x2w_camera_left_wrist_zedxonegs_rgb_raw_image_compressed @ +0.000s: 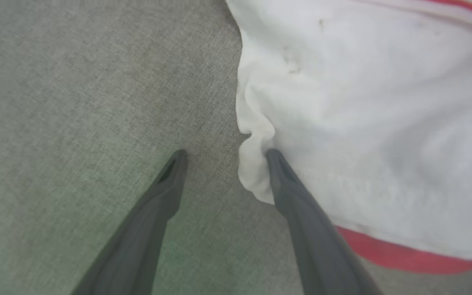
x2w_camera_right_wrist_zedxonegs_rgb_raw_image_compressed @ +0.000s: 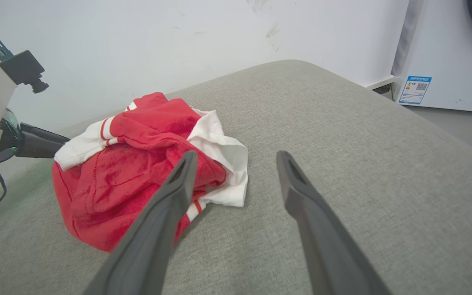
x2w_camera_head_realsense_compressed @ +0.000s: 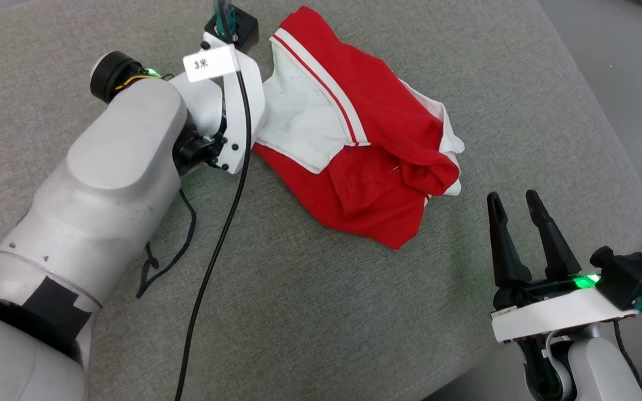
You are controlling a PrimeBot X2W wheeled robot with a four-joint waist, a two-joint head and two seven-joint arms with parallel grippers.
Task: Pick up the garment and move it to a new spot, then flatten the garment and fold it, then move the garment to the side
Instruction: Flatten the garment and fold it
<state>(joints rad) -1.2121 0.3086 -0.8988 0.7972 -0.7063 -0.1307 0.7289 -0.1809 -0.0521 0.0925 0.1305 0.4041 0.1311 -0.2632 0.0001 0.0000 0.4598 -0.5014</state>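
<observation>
The garment point(x2w_camera_head_realsense_compressed: 365, 161), a red jersey with white sleeves and red-and-white striped trim, lies crumpled on the grey padded surface point(x2w_camera_head_realsense_compressed: 321, 312). My left gripper point(x2w_camera_left_wrist_zedxonegs_rgb_raw_image_compressed: 223, 153) is open at its left edge. One fingertip point(x2w_camera_left_wrist_zedxonegs_rgb_raw_image_compressed: 275, 157) touches a fold of the white sleeve point(x2w_camera_left_wrist_zedxonegs_rgb_raw_image_compressed: 363, 123), the other rests over bare grey fabric. In the right wrist view the left fingers point(x2w_camera_right_wrist_zedxonegs_rgb_raw_image_compressed: 39, 141) meet the garment point(x2w_camera_right_wrist_zedxonegs_rgb_raw_image_compressed: 129, 172) from the left. My right gripper point(x2w_camera_head_realsense_compressed: 513, 197) stands open and holds nothing, to the lower right of the garment and apart from it. Any chest lettering is hidden in the folds.
A thick black cable point(x2w_camera_head_realsense_compressed: 215, 250) and a thin black cord point(x2w_camera_head_realsense_compressed: 170, 256) trail across the surface beside my left arm. The surface's rounded edge point(x2w_camera_head_realsense_compressed: 627, 184) drops to floor on the right. A white wall and a white appliance point(x2w_camera_right_wrist_zedxonegs_rgb_raw_image_compressed: 445, 61) stand beyond.
</observation>
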